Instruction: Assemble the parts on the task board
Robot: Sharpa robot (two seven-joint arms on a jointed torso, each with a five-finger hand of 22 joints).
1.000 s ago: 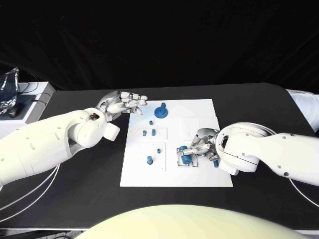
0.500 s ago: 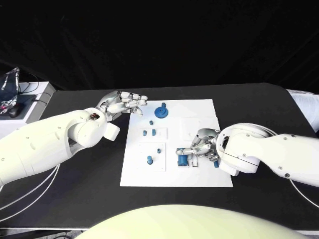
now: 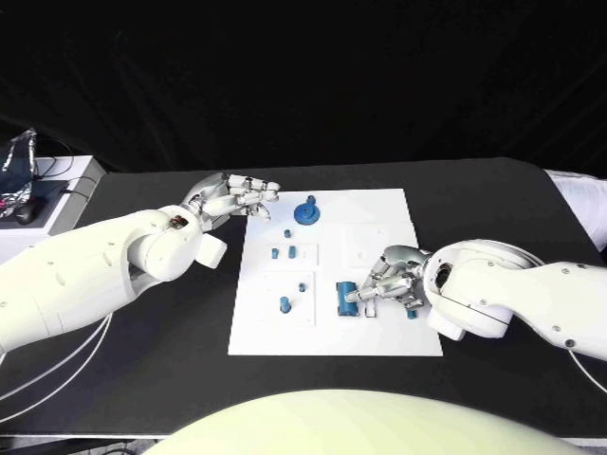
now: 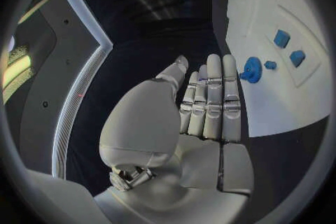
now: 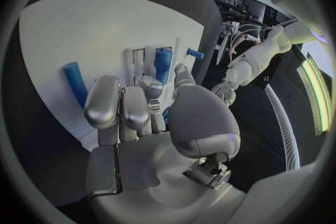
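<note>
The white task board [image 3: 386, 223] lies mid-table. A blue gear [image 3: 308, 213] stands at its far end, and it appears again as the blue gear [image 4: 251, 69]. Two small blue pieces [image 3: 284, 253] sit in a left recess, with more blue pieces [image 3: 285, 304] nearer me. A blue cylinder [image 3: 346, 299] lies in a railed slot. My right hand [image 3: 393, 280] sits just right of it, fingers curled, fingertips [image 5: 150, 88] at the cylinder [image 5: 162, 64]. Whether it grips is unclear. My left hand [image 3: 235, 197] hovers at the board's far left corner, fingers [image 4: 210, 95] straight, holding nothing.
Another blue piece [image 3: 412, 311] lies beside my right hand, and a blue bar [image 5: 73, 84] lies flat on the board. A white box [image 3: 58, 194] with a crinkled bag [image 3: 9, 166] stands off the table's left. Cables hang at the left front.
My right hand has moved only slightly, its fingertips still at the blue cylinder, which now lies in its slot. The left hand has not moved.
</note>
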